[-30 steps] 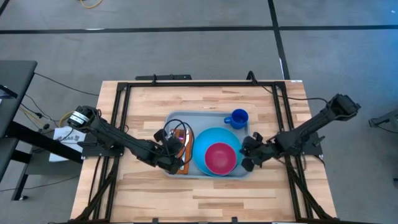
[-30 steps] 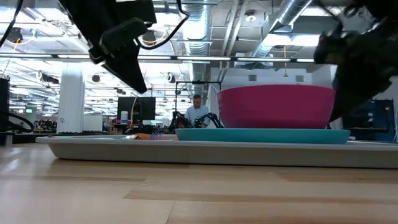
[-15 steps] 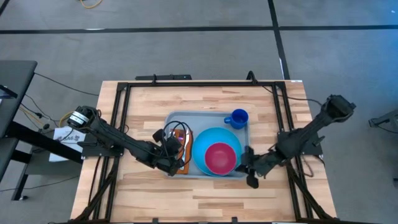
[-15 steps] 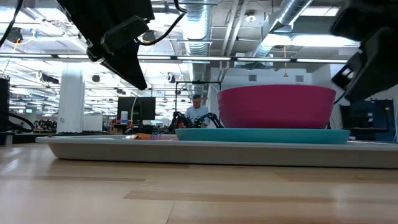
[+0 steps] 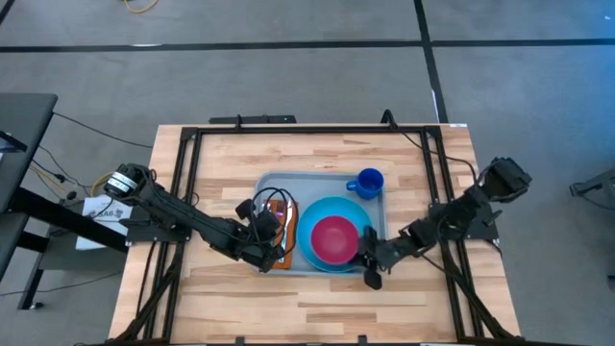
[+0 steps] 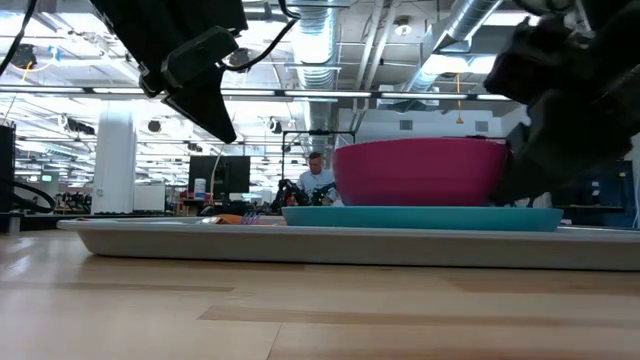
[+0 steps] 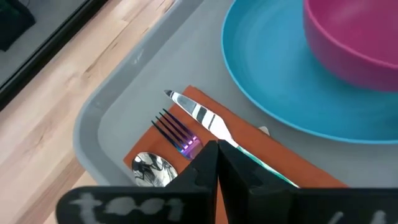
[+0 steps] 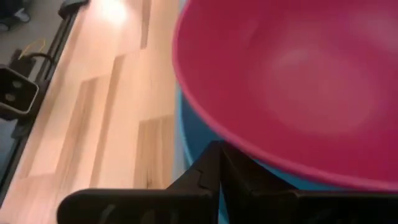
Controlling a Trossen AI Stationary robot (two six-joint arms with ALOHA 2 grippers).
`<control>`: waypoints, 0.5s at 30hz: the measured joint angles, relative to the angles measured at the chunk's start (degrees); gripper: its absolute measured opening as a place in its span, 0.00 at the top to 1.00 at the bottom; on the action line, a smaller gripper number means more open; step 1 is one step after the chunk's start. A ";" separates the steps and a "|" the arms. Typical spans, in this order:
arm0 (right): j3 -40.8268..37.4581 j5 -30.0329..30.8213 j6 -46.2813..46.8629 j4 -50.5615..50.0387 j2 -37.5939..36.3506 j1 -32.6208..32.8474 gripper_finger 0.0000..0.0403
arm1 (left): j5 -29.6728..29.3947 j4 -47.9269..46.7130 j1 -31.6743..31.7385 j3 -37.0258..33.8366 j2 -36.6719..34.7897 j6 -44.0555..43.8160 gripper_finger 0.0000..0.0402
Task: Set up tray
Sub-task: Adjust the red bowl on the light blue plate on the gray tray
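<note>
The light grey-blue tray (image 5: pixel 317 183) lies mid-table. On it a bright blue plate (image 5: pixel 309 223) carries a pink bowl (image 5: pixel 333 240); a blue mug (image 5: pixel 366 183) stands in the tray's far right corner. A rust-brown napkin (image 7: pixel 298 165) at the tray's left end bears a fork (image 7: pixel 177 130), a knife (image 7: pixel 202 115) and a spoon (image 7: pixel 149 168). My left gripper (image 5: pixel 269 240) hangs shut above the napkin, its tip (image 6: pixel 228 138) above the tray. My right gripper (image 5: pixel 368 261) is shut at the bowl's right near side. My right gripper meets the pink bowl's outer wall (image 8: pixel 224 134) on its right near side with its shut fingertips (image 8: pixel 214 158), pushing. It comes slanting down from the table's right side. The bowl stands upright on the blue plate (image 6: pixel 420 217).
Black frame rails run along the table's far, left and right sides (image 5: pixel 288 132). Bare wood shows along the table's near edge (image 5: pixel 307 303). The low view looks into a hall behind the table, with a person (image 6: pixel 318 175) far off.
My right gripper has swung from beside the tray's right end toward the near edge, then left against the pink bowl. The bowl has slid a little toward the table's left on the plate, staying upright.
</note>
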 joint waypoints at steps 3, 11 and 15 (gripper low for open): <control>0.02 -0.25 -0.55 -0.69 -0.04 -1.98 1.00 | 0.00 -0.04 0.00 0.00 0.00 0.00 1.00; 0.02 -1.87 -3.11 -1.11 -0.09 -5.14 1.00 | -0.07 -1.50 0.02 -0.02 0.00 0.00 1.00; 0.00 -5.20 -2.84 -2.02 -2.61 -4.44 1.00 | -0.01 -5.84 -0.67 0.37 -0.86 -0.79 1.00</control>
